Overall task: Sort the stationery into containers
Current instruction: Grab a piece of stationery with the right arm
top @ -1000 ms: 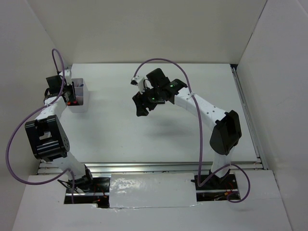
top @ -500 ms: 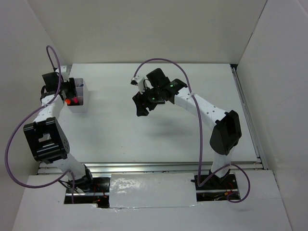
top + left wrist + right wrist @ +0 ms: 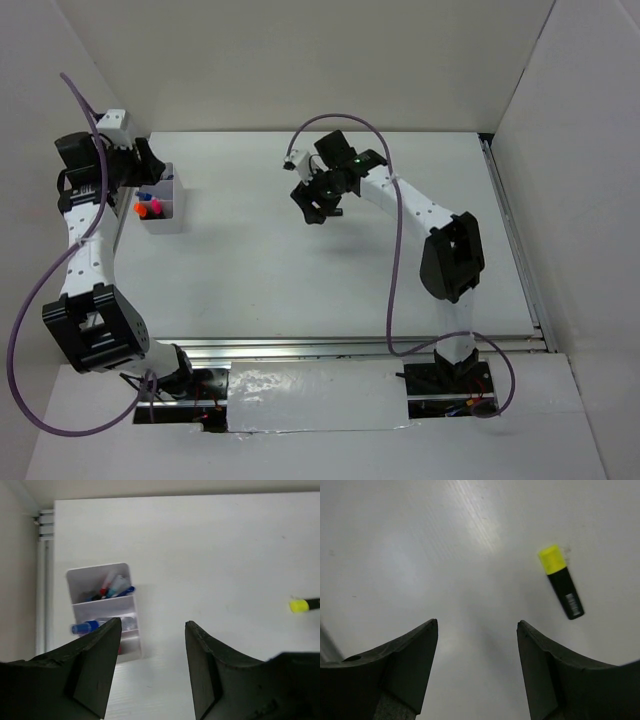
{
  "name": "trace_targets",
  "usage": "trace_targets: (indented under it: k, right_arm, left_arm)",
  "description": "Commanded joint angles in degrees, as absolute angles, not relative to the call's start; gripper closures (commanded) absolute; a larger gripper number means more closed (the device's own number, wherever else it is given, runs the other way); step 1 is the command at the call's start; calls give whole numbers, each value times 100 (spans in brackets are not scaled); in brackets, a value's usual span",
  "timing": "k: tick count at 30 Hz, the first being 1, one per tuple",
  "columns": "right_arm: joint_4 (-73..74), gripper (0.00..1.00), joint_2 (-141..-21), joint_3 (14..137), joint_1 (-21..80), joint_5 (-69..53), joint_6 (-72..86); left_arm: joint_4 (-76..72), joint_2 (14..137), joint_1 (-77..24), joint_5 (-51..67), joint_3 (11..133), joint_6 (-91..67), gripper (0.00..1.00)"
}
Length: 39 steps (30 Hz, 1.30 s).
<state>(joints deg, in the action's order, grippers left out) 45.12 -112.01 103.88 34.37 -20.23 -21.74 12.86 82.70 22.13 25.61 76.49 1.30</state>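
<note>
The white compartmented container (image 3: 131,647) stands at the table's left side. It holds red and blue pens (image 3: 111,586) in its far section and a clear blue-capped bottle (image 3: 95,626) in front of them. From above, the container (image 3: 172,224) shows orange and pink highlighter caps (image 3: 145,208). My left gripper (image 3: 153,622) hangs open and empty above and just beside the box; it shows as the left gripper (image 3: 148,165) from above. A black highlighter with a yellow cap (image 3: 561,582) lies on the table, ahead and right of my open, empty right gripper (image 3: 477,622). From above, the right gripper (image 3: 312,205) hides part of it.
A metal rail (image 3: 42,580) runs along the table's left edge beside the box. White walls enclose the table on the back, left and right. The yellow cap (image 3: 299,605) also shows far right in the left wrist view.
My left gripper has lifted up and back from the container and its jaws have widened. My right gripper has shifted slightly toward the back right, still open.
</note>
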Motion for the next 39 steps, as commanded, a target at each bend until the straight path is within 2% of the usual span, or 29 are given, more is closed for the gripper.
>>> trace_targets:
  k: [1, 7, 17, 23, 26, 28, 32, 39]
  right_arm:
    - [5035, 28, -11749, 10924, 3252, -1469, -3381]
    - [5239, 23, -12698, 11724, 2989, -976, -4025]
    - [5282, 19, -13737, 12707, 2672, -1476, -4122]
    - [5598, 27, -14071, 13051, 2628, -1968, -4210]
    - [5748, 35, -14168, 13087, 2610, -2048, -4289]
    - [5809, 36, -14238, 13061, 2637, -1961, -4333]
    - [5949, 46, -14387, 13078, 2733, -1688, -4447]
    - [5968, 57, -14344, 12709, 2997, -1336, -4693]
  left_arm:
    - [1696, 8051, 2241, 3733, 7630, 422, 34]
    - [1907, 7919, 2241, 4438, 7348, 343, 34]
    - [2030, 7849, 2224, 4562, 7181, 308, 33]
    - [2004, 7849, 2224, 4597, 7154, 203, 34]
    - [2013, 7866, 2224, 4614, 7180, 167, 34]
    - [2030, 7892, 2224, 4605, 7207, 132, 34]
    - [2048, 7919, 2224, 4623, 7233, 97, 34]
    - [2153, 7858, 2224, 4570, 7234, 79, 34]
